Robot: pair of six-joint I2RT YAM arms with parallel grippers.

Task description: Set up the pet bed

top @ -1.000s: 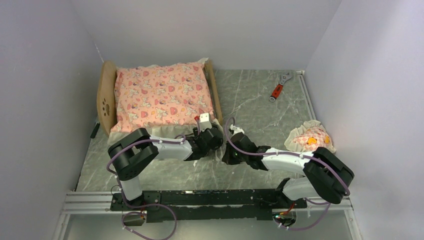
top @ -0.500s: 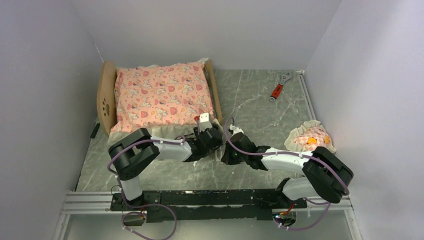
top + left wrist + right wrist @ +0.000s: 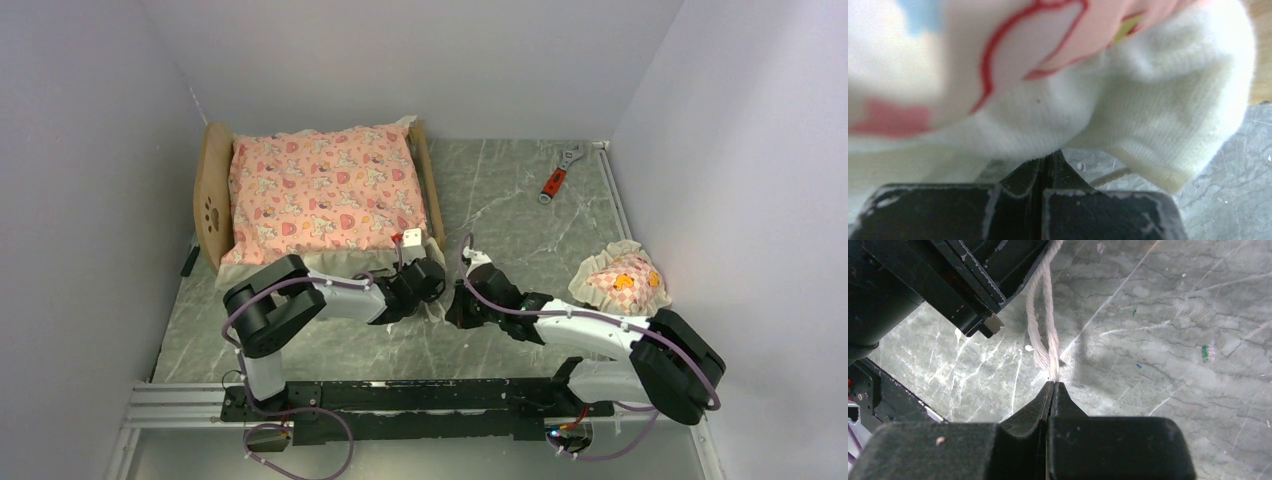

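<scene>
Top view gives me the layout: pet bed [image 3: 211, 185] sits around 10 o'clock on the desk [image 3: 500, 200], tight to the left wall, with the pink mattress [image 3: 325, 190] on it. The bed's long axis runs 9 to 3, with the headboard [image 3: 207, 170] and its paw cutout at 9 and the footboard [image 3: 424, 175] at 3. The frilled pillow [image 3: 622, 277] is near 4 o'clock, well apart from the bed, and the wrench [image 3: 558, 172] is near 1. Both arms reach in at the bed's near right corner, roughly its 5 o'clock, but the fingers are too small to read from up there. The wrist views fill that in. Left wrist: left tool [image 3: 1047, 160] is closed, tips right up against the mattress's white ruffle [image 3: 1148, 115]. I can't tell if any cloth is caught between them. Right wrist: right tool [image 3: 1050, 387] is clamped on a white twisted cord [image 3: 1040, 340], pinched right at the tips. The cord runs up toward 12 and goes under the left arm's black housing [image 3: 948, 280]. I can't make out that cord from the top view.
</scene>
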